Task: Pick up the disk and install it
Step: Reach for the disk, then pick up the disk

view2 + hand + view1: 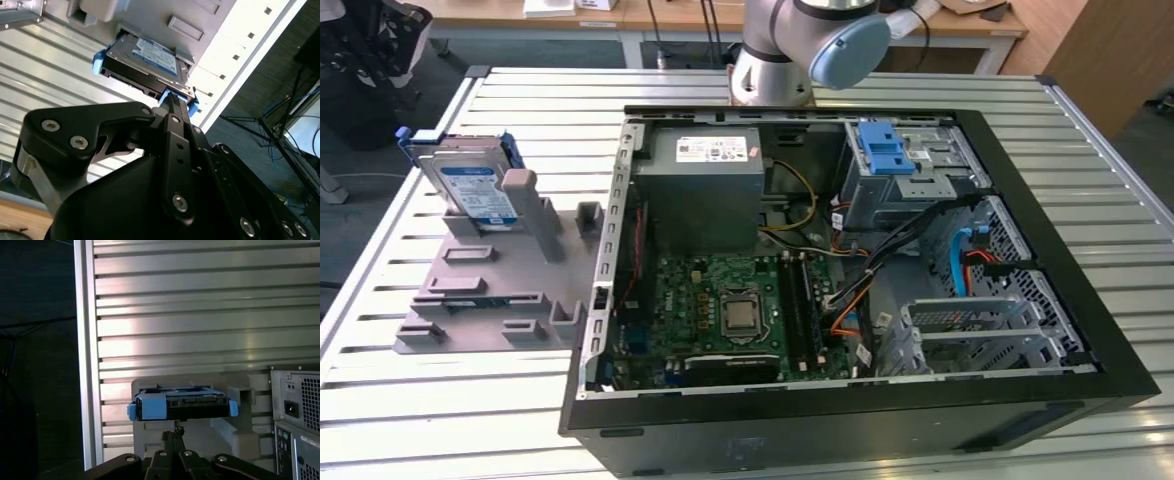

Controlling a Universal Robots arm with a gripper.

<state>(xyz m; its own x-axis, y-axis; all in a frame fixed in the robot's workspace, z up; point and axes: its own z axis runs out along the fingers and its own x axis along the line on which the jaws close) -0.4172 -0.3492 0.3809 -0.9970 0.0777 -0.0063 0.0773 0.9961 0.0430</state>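
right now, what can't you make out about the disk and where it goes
Lower part of the disk: exterior view, sunk in the grey holder behind its post.
Gap between gripper and disk: second wrist view, the gripper overlaps the disk's near edge.
Inside of the drive cage: exterior view, covered by its blue latch and metal walls.
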